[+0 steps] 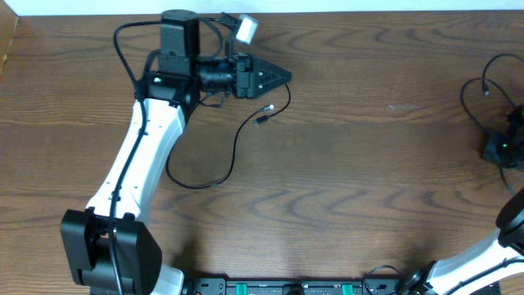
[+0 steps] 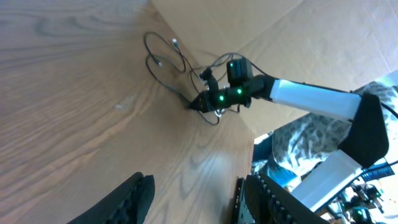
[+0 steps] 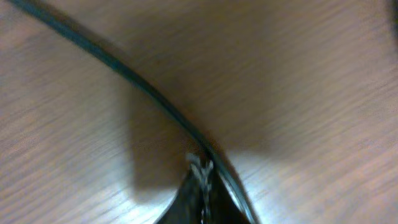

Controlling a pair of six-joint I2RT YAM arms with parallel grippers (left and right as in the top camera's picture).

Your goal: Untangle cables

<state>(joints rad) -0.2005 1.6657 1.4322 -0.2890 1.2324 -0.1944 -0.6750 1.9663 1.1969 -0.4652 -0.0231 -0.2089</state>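
A thin black cable [image 1: 233, 153] lies in a long loop on the wooden table, with its small plug [image 1: 262, 119] just below my left gripper [image 1: 281, 77]. The left gripper is open and empty above the table, its fingers apart in the left wrist view [image 2: 196, 199]. A second black cable [image 1: 468, 88] loops at the far right. It also shows in the left wrist view [image 2: 155, 57]. My right gripper [image 1: 490, 150] is shut with its tip low on the table [image 2: 194, 106]. In the right wrist view the black cable [image 3: 124, 71] runs to the shut jaw tip [image 3: 202, 171].
A small white part is fixed to the left wrist at the table's far edge. A cardboard wall [image 2: 280, 31] stands behind the right arm. The arm bases line the front edge.
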